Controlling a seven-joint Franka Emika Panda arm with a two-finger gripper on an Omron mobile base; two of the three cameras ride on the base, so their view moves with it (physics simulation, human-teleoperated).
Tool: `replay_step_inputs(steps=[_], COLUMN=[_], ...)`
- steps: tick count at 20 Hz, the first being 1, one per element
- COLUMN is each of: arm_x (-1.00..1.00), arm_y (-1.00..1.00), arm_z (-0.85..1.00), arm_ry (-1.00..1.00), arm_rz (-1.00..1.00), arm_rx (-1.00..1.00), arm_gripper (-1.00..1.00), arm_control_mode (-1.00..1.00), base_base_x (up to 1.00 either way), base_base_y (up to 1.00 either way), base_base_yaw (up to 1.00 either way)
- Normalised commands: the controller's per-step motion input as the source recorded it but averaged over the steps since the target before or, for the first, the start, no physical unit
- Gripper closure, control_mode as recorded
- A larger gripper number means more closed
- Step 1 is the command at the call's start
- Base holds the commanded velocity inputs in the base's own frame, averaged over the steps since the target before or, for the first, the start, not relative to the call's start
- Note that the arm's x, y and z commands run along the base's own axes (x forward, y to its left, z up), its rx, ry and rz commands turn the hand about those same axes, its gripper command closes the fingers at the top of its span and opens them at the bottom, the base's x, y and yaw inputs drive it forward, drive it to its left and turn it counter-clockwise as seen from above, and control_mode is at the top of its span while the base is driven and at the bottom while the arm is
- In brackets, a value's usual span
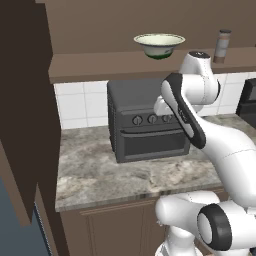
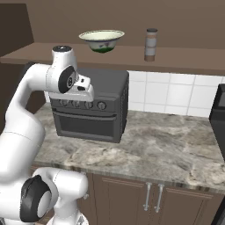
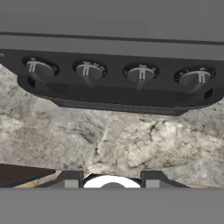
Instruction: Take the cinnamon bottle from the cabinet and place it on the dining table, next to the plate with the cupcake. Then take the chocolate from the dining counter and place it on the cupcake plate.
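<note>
The cinnamon bottle (image 1: 223, 46) (image 2: 150, 45), a slim brown-and-grey cylinder with a dark cap, stands upright on the open cabinet's shelf (image 1: 100, 66) (image 2: 189, 58), to the right of a bowl. My gripper (image 3: 112, 178) (image 2: 84, 94) hangs well below and left of the bottle, in front of the toaster oven's knobs (image 3: 141, 72), pointing down at the counter. Its fingers (image 3: 72, 177) stand apart with nothing between them, so it is open. The dining table, the cupcake plate and the chocolate are out of view.
A white-and-green bowl (image 1: 159, 46) (image 2: 102, 40) sits on the same shelf. A dark toaster oven (image 1: 145, 125) (image 2: 92, 110) stands on the marble counter (image 1: 100, 175) (image 2: 167, 149). A black appliance (image 1: 248, 102) (image 2: 218, 114) is at the right. An open brown cabinet door (image 1: 25, 100) rises at the left.
</note>
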Motion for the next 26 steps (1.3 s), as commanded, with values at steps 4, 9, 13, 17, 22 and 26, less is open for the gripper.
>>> replay_step_inputs(steps=[4, 9, 13, 17, 22, 26], arm_x=[-0.05, 0.06, 0.12, 0.26, 0.17, 0.03], arm_y=[-0.01, -0.01, -0.39, -0.4, -0.45, -0.7], arm_z=[0.0, 0.0, 0.12, 0.37, 0.65, 0.78], arm_ry=[-0.02, -0.01, -0.2, -0.24, -0.24, -0.24], arm_rz=[0.0, -0.07, -0.23, -0.24, -0.18, -0.1], arm_rx=[0.0, 0.0, 0.01, 0.04, 0.05, 0.03], arm_gripper=[-1.0, -1.0, -1.0, -1.0, -1.0, -1.0], arm_control_mode=[-1.0, -1.0, -1.0, -1.0, -1.0, -1.0], base_base_x=[0.0, 0.0, 0.0, 0.0, 0.0, 0.0], base_base_y=[0.0, 0.0, 0.0, 0.0, 0.0, 0.0], base_base_yaw=[0.0, 0.0, 0.0, 0.0, 0.0, 0.0])
